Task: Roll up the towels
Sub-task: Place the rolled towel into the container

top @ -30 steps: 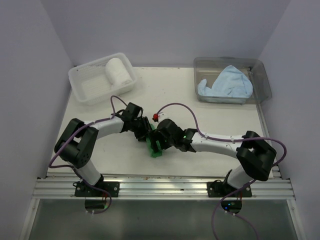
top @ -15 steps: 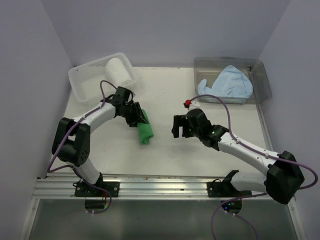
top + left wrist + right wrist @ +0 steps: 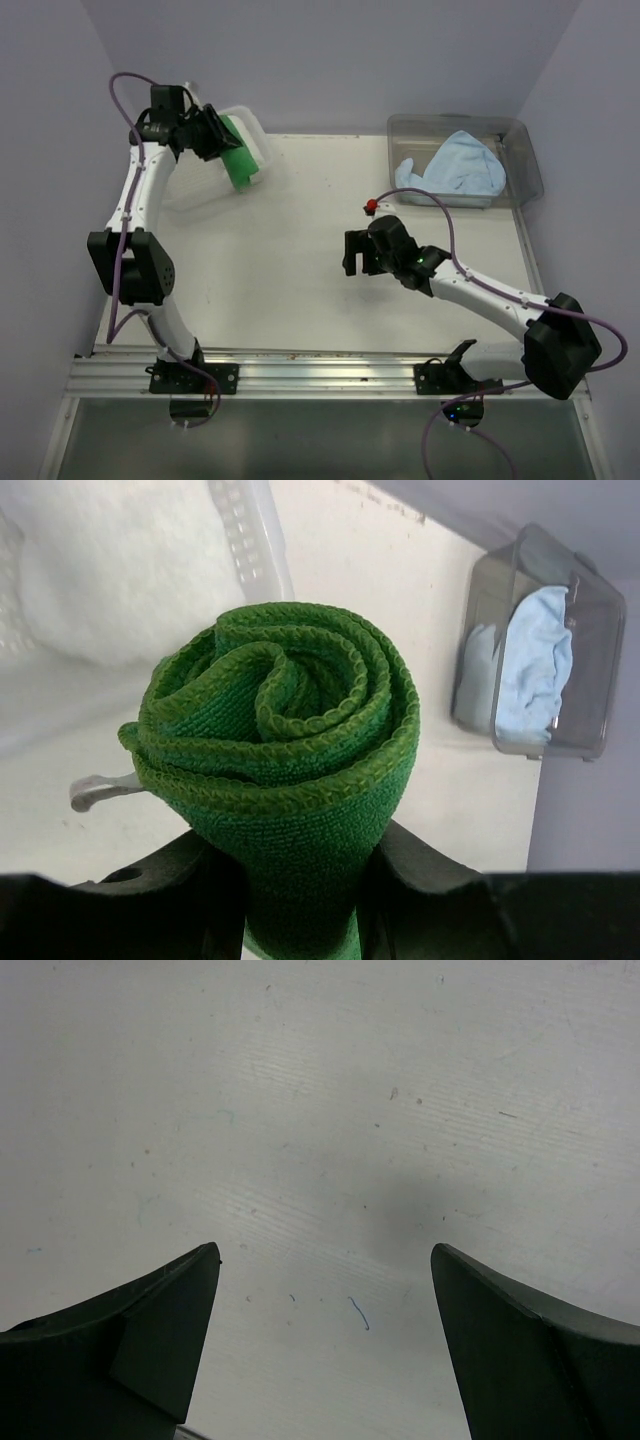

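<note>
My left gripper (image 3: 224, 146) (image 3: 300, 885) is shut on the rolled green towel (image 3: 239, 162) (image 3: 280, 740) and holds it in the air over the white lattice basket (image 3: 195, 190) (image 3: 245, 540) at the back left. The left wrist view looks down the roll's spiral end. Under it, inside the basket, lies the white towel (image 3: 110, 570). The light blue towel (image 3: 452, 170) (image 3: 535, 660) lies loosely bunched in the clear tub (image 3: 522, 150) (image 3: 592, 630) at the back right. My right gripper (image 3: 353, 254) (image 3: 325, 1255) is open over bare table, with nothing between its fingers.
The white tabletop (image 3: 300, 260) (image 3: 330, 1110) lies between the basket and the tub. Purple walls close in the left, back and right sides. A metal rail (image 3: 320, 375) with both arm bases runs along the near edge.
My left arm has lifted the rolled green towel from the table's middle up and back to the left, over the basket. The right gripper drew back to the right and stayed open.
</note>
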Robot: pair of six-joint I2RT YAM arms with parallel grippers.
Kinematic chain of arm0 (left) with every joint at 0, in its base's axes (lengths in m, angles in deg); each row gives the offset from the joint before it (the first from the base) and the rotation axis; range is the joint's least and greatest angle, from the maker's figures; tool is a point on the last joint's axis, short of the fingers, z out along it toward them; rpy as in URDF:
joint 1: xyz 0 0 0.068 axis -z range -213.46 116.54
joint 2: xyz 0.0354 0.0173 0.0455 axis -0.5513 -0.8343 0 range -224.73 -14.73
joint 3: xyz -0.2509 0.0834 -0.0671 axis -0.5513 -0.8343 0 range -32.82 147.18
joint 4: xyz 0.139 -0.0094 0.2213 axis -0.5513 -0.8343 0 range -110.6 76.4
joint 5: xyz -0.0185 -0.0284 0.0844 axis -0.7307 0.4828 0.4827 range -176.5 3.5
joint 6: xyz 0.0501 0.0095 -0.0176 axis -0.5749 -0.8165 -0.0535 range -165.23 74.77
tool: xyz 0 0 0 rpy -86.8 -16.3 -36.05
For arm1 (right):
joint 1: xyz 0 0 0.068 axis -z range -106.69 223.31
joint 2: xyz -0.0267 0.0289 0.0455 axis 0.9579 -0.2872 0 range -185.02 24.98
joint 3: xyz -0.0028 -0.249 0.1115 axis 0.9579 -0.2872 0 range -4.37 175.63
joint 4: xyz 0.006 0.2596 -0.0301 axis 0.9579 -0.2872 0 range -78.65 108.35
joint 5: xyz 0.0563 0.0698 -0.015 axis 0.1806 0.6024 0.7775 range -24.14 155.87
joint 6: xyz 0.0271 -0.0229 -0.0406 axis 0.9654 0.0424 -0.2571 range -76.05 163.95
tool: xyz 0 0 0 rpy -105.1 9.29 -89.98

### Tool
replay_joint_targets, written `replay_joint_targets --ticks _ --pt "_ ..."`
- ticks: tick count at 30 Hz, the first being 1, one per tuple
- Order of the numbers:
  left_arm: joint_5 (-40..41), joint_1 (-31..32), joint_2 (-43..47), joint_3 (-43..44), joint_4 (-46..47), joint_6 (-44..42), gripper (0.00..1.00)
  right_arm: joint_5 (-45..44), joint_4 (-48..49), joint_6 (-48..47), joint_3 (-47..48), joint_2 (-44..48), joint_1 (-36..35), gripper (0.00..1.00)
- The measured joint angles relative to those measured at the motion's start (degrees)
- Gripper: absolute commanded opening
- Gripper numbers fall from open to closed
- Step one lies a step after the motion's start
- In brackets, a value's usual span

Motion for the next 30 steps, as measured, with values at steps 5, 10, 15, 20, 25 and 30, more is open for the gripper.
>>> replay_joint_targets --ticks 5,10,15,20,25,30 --pt "-2.4 -5.2 -11.2 16.7 -2.3 -3.5 0.23 0.1 -0.5 0.5 0.9 -0.8 0.0 0.9" --pt "-5.8 -10.1 -22.0 26.5 -2.3 -5.4 0.23 0.2 -0.9 1.0 1.3 -1.1 0.1 0.9" --pt "-10.5 -14.4 -28.9 27.5 -1.7 -5.9 0.23 0.5 -1.2 1.2 2.5 -3.6 0.1 0.89" --pt "-13.3 -16.6 -35.3 29.4 -1.3 -7.2 0.23 1.6 -1.5 1.4 3.5 -6.4 0.1 0.89" --pt "-14.7 -16.6 -39.8 29.8 -0.8 -8.2 0.23 2.0 -1.6 1.4 5.0 -8.2 0.1 0.89" --pt "-14.9 -16.3 -40.7 28.5 -0.3 -9.7 0.23 3.1 -1.6 1.5 5.5 -9.1 0.1 0.89"
